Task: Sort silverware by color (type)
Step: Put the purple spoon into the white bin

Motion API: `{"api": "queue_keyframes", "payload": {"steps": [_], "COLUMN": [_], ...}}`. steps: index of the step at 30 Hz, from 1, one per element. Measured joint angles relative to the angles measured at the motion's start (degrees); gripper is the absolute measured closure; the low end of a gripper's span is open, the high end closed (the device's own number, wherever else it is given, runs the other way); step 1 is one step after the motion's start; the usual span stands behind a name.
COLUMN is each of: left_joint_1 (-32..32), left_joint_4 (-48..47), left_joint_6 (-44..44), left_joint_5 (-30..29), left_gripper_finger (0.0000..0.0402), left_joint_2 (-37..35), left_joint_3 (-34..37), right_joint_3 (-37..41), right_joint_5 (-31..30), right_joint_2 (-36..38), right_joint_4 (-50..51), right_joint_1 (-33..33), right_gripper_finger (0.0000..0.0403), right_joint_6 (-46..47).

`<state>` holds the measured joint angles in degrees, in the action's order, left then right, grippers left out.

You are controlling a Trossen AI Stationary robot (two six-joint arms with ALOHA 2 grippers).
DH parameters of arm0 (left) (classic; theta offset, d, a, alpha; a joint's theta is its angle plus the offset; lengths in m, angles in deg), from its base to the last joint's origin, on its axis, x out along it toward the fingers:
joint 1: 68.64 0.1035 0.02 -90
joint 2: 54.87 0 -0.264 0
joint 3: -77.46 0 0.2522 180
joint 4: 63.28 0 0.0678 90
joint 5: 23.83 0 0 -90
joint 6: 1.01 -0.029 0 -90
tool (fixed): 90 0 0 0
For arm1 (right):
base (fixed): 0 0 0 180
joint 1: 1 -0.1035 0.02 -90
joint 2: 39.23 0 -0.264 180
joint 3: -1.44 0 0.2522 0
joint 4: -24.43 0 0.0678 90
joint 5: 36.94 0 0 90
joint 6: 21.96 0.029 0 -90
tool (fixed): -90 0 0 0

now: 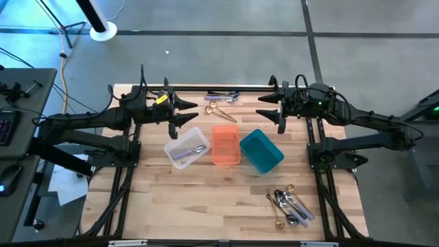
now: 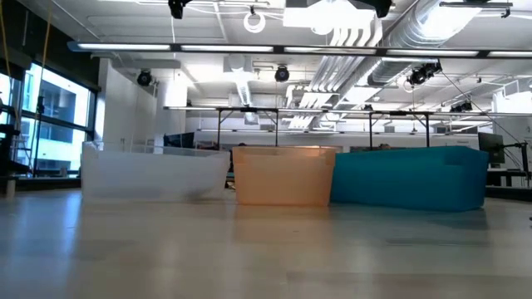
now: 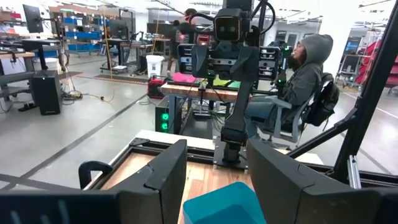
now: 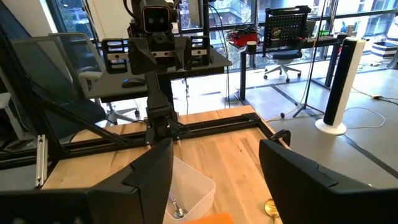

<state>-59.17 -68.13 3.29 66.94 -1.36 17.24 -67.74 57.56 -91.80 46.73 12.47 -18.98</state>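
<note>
A pile of silver and gold silverware (image 1: 291,204) lies on the table's near right part. More pieces, gold (image 1: 221,112) and dark (image 1: 223,96), lie by the far edge. One silver piece (image 1: 189,151) lies in the clear bin (image 1: 180,156), also seen in the right wrist view (image 4: 178,209). My left gripper (image 1: 187,113) hovers open above the table, left of the far pieces, its fingers (image 3: 163,180) level. My right gripper (image 1: 267,107) hovers open to their right, its fingers (image 4: 149,177) empty. Both are above the low view.
Three bins stand in a row mid-table: clear (image 2: 154,173), orange (image 2: 283,174) and teal (image 2: 411,177). A black rail (image 1: 206,88) runs along the far edge. Beyond the table a person (image 3: 305,68) sits on a chair. Bare wood lies at the near left (image 1: 178,206).
</note>
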Motion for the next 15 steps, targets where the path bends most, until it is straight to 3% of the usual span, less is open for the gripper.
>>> {"api": "queue_keyframes", "payload": {"steps": [12, 15], "left_joint_1": [0.0, 0.0], "left_joint_4": [0.0, -0.1], "left_joint_6": [0.5, 4.0], "left_joint_5": [-0.1, -2.9], "left_gripper_finger": [0.0243, 0.0243], "left_joint_2": [0.0, 1.0], "left_joint_3": [0.0, 0.0], "right_joint_3": [0.0, 0.0], "right_joint_5": [0.0, 0.0], "right_joint_2": [0.0, -0.4], "right_joint_4": [0.0, 0.1], "right_joint_1": [0.0, 0.0], "right_gripper_finger": [0.0180, 0.0180], "right_joint_6": [0.0, 0.0]}}
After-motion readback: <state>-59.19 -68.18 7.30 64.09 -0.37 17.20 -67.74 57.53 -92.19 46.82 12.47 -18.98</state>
